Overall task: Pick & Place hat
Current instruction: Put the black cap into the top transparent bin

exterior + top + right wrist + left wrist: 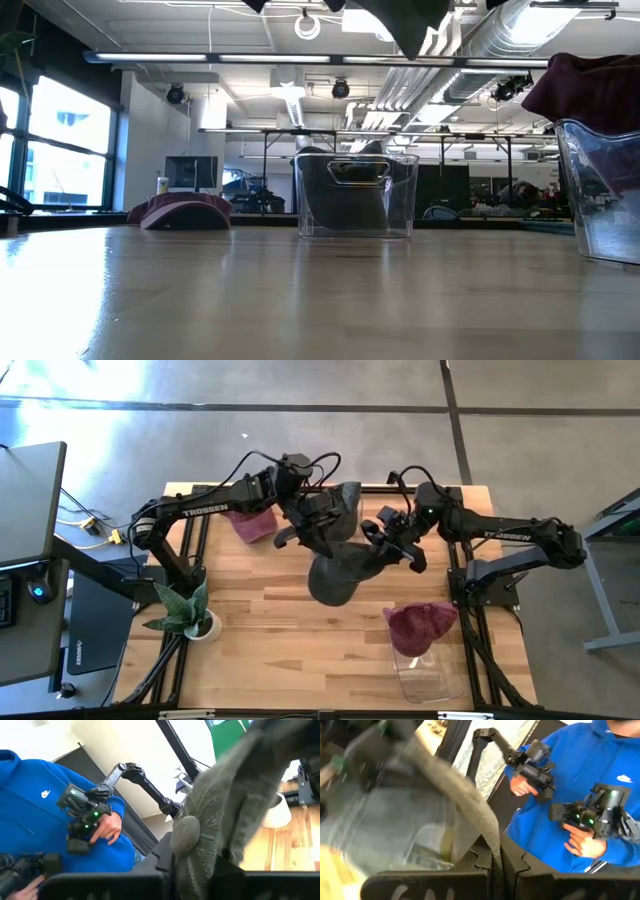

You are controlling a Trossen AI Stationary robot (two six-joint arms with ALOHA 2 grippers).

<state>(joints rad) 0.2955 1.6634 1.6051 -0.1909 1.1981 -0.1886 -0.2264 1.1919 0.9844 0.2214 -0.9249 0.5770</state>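
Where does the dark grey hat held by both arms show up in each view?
High view: dark grey hat at table centre, between both grippers.
Low view: dark grey hat hangs at top edge.
Left wrist view: fills left half.
Right wrist view: fills right half.
Shared landmark: person in blue top, both wrist views.

Held hat (338,565) hangs above table (270,630) centre, between left gripper (318,530) and right gripper (385,543). Second hat (252,523) lies at far left of table. Third hat (420,625) sits on bin (425,672) at near right. Plant (185,610) stands at near left edge. Another bin (356,195) stands mid-table in low view.
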